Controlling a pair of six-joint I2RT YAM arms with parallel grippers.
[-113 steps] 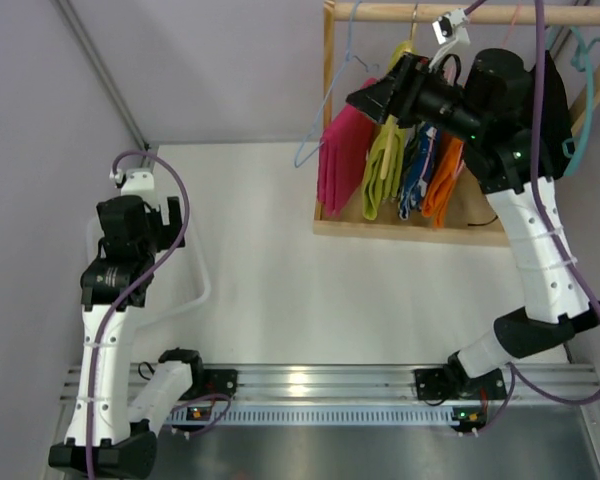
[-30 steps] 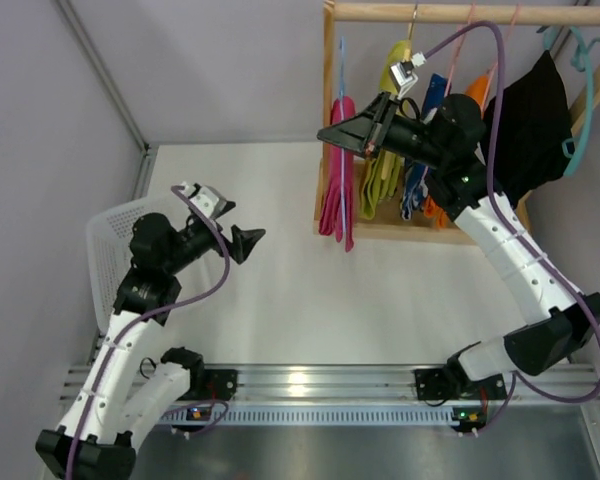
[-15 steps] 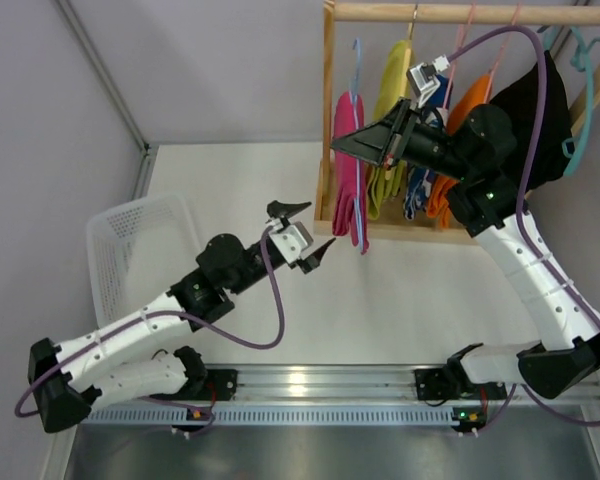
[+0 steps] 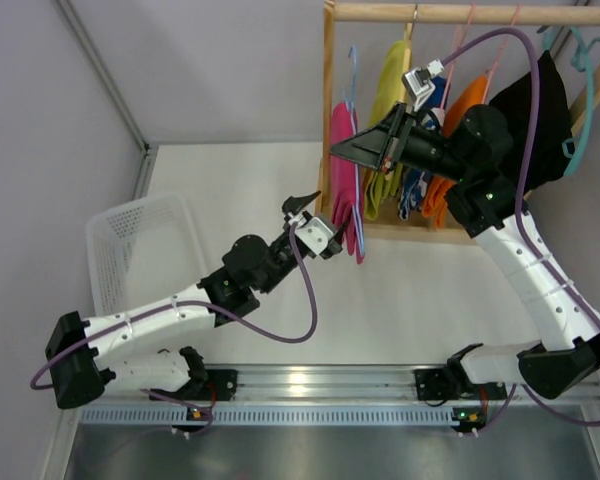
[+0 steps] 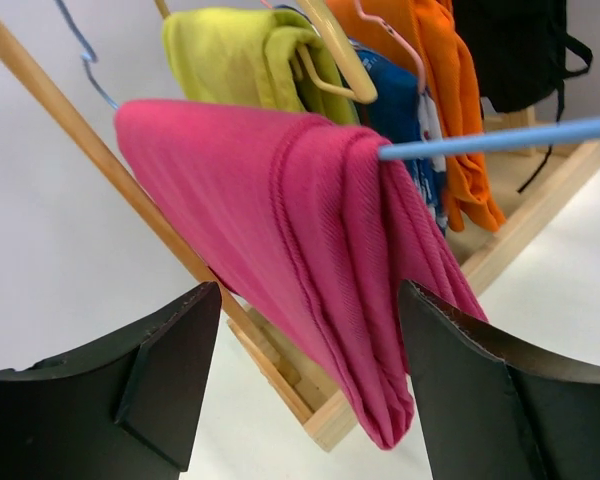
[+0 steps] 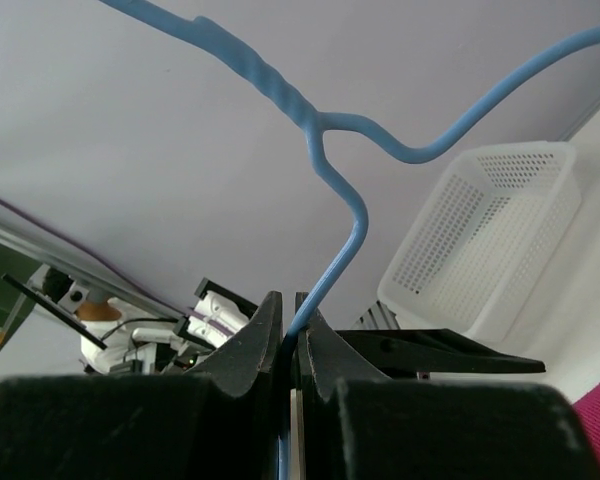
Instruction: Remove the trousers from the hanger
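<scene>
L fingers apart, facing magenta trousers at 1 o'clock, R fingers clamped on blue hanger; if I pull w/ shallow bite, cloth slips.

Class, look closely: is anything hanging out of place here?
Yes: the blue hanger carrying the pink trousers is off the wooden rail, clamped in the right pincer; the yellow garment and orange garment hang from it.

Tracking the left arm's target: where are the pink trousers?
Top view, upper right: the pink trousers hang on the blue hanger beside the wooden post, with the left gripper just below.
</scene>
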